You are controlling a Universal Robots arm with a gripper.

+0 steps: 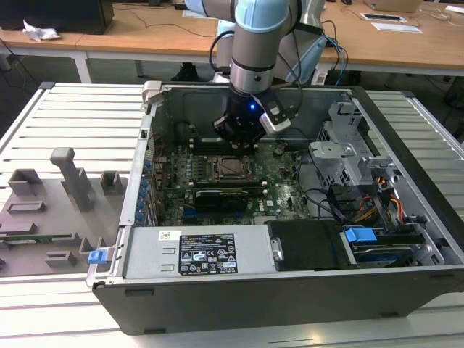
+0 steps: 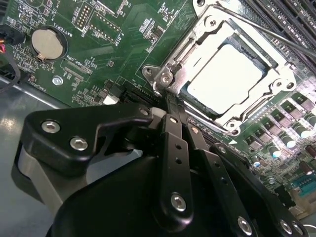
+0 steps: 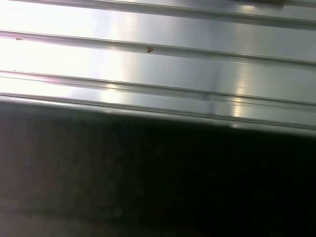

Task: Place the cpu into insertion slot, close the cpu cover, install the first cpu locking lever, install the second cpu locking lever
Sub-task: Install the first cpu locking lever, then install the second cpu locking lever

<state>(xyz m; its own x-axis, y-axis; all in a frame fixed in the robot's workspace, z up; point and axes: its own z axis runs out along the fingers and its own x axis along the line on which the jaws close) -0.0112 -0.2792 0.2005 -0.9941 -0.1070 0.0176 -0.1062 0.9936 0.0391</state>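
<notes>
**Tool at the socket corner, cover down over the cpu**

Arm pose: in the exterior view the arm descends almost vertically into the open computer case (image 1: 406,217), wrist pointing down, with the tool (image 1: 239,141) low over the green motherboard (image 1: 283,196), just above the far edge of the socket area.

Tool: in the second wrist view the tool (image 2: 169,98) shows its two black fingers (image 2: 174,143) drawn together to a narrow point — closed, with no visible gap and nothing seen between them. The tip sits at the corner of the cpu cover (image 2: 173,74), beside a silver screw boss; whether it actually presses on the metal cannot be told.

Task items: the cpu (image 2: 224,79) lies flat inside the insertion slot (image 2: 185,96), its pale metal top showing through the cover's square cut-out. The cpu cover is lowered over it, framing the chip on all sides. A thin metal locking lever (image 2: 276,37) runs as a straight rod along the far side of the cover, next to the black memory slots (image 2: 286,19); whether it is latched cannot be told.

Surroundings: a round coin battery (image 2: 48,42) sits on the motherboard, well apart from the socket. The case stands on a ribbed metal desk (image 1: 80,116) — grey fixture blocks (image 1: 72,177) rest on it to the exterior view's left.
</notes>
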